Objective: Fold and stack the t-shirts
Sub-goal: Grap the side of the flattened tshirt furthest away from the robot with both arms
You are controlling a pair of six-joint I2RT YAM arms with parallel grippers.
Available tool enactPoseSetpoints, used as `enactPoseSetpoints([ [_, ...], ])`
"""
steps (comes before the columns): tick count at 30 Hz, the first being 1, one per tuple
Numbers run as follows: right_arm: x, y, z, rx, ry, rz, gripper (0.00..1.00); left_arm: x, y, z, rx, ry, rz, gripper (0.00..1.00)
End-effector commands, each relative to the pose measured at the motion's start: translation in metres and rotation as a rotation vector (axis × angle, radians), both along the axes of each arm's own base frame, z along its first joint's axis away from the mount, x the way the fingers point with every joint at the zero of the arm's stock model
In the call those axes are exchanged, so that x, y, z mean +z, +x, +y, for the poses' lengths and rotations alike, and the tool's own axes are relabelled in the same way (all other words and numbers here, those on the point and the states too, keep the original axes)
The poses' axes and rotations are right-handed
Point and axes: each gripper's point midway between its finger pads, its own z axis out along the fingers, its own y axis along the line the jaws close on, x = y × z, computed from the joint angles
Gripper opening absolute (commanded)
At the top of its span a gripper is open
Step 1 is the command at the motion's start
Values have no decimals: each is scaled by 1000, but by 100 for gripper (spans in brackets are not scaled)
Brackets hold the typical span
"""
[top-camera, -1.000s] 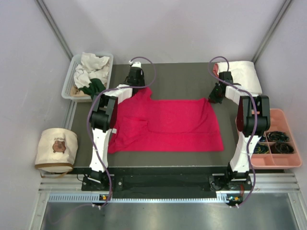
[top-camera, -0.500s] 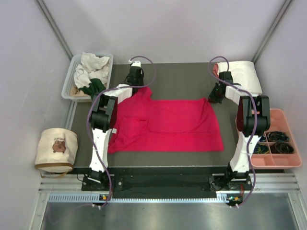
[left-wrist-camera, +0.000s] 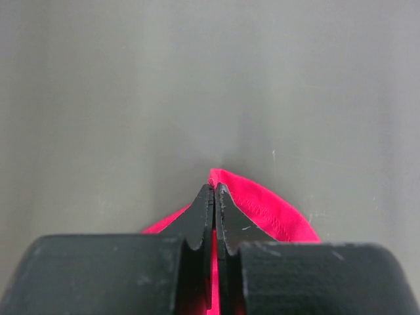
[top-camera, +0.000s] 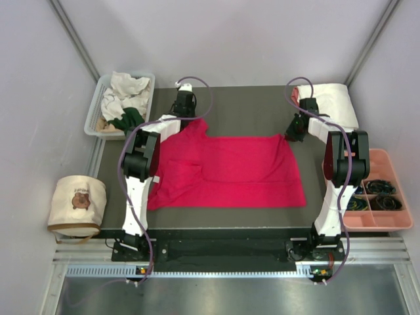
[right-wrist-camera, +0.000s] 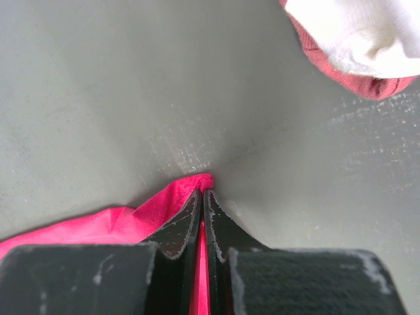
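A crimson-red t-shirt [top-camera: 230,170] lies spread on the dark table [top-camera: 243,108]. My left gripper [top-camera: 190,121] is shut on the red cloth at its far left corner; the hemmed edge [left-wrist-camera: 262,210] sticks out past the pinched jaws [left-wrist-camera: 214,189]. My right gripper [top-camera: 291,136] is shut on the far right corner, where red cloth [right-wrist-camera: 177,193] bulges beside the closed jaws [right-wrist-camera: 203,193]. Folded t-shirts, cream-white over salmon-pink [top-camera: 335,102], sit stacked at the far right, and their edge [right-wrist-camera: 348,39] shows in the right wrist view. More t-shirts, white and dark green [top-camera: 125,105], fill a bin.
A clear bin [top-camera: 94,111] stands off the table's far left corner. A round beige bag with a bear print [top-camera: 77,203] sits at the left, beside the table. A pink compartment tray [top-camera: 384,223] with dark small items lies to the right.
My left gripper has closed onto the red shirt's far left corner. The right gripper and the shirt have stayed where they were.
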Motion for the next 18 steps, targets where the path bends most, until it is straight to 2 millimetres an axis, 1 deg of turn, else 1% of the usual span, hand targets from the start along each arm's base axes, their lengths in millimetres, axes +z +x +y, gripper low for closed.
enactPoseSetpoints([
  [1, -18, -11, -5, -4, -7, 46, 0, 87, -1, 8, 26, -14, -145, 0],
  [2, -13, -11, -5, -5, -6, 35, 0, 83, -6, 11, 32, -6, -135, 0],
  [3, -13, -12, -5, -5, -4, 35, 0, 86, -9, 13, 37, -2, -138, 0],
  [4, -10, -12, -5, -6, -2, 29, 0, 97, -12, 16, 46, -2, -157, 0],
  [5, -5, -12, -4, -5, -1, 20, 0, 93, -17, 19, 49, 4, -149, 0],
  [6, -1, -11, -5, -7, -1, 12, 0, 94, -20, 20, 51, 7, -149, 0],
  [7, 3, -11, -5, -8, -6, 5, 0, 100, -23, 22, 57, 7, -160, 0],
  [8, 6, -12, -6, -11, -10, 4, 0, 97, -27, 23, 57, 8, -152, 0],
  [9, 15, -12, -8, -15, -19, -14, 0, 98, -29, 24, 59, 5, -153, 0],
  [10, 19, -12, -9, -18, -21, -19, 0, 103, -31, 25, 60, 2, -159, 0],
  [11, 24, -14, -9, -19, -24, -22, 0, 100, -35, 25, 57, 0, -150, 0],
  [12, 32, -15, -10, -22, -28, -37, 0, 101, -37, 25, 58, -7, -151, 0],
  [13, 38, -16, -10, -23, -29, -48, 0, 106, -40, 24, 56, -13, -158, 0],
  [15, 43, -21, -11, -28, -31, -52, 0, 103, -46, 27, 62, -19, -148, 0],
  [16, 56, -22, -12, -31, -32, -81, 0, 109, -50, 28, 64, -26, -155, 0],
  [17, 60, -24, -12, -37, -32, -89, 0, 103, -55, 29, 66, -24, -142, 0],
  [18, 63, -29, -13, -38, -37, -89, 0, 103, -58, 29, 66, -30, -140, 0],
])
